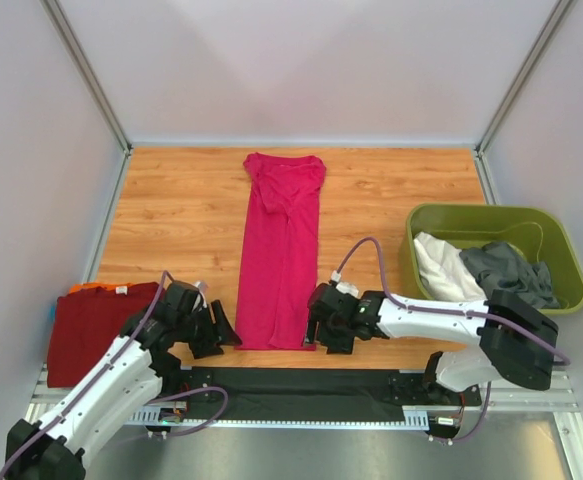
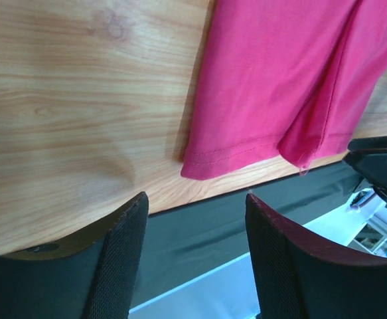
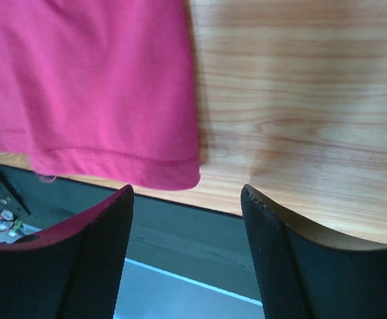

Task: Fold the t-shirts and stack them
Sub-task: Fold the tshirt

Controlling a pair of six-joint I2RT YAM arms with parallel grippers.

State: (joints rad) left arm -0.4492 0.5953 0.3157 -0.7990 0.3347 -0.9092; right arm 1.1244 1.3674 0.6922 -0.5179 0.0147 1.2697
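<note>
Desk [image 1: 181,210]: light-brown wood-grain laminate top w/ darker streaks & knots, matte finish. White panel walls box the desk in on 3 sides: back wall [image 1: 311,60] behind its far edge, left wall [image 1: 21,150] & right wall [image 1: 561,120] along its sides, all plain. Slim aluminium posts [image 1: 84,70] rise from the desk's 2 far corners, leaning outward in the overhead view. Black strip [image 1: 291,395] runs along the desk's near edge. Below that edge in the overhead view is a grey brushed-metal sheet [image 1: 301,455]. Light is soft & even, approx. from above, w/ only faint shadows on the desk & a paler glow mid back wall.
</note>
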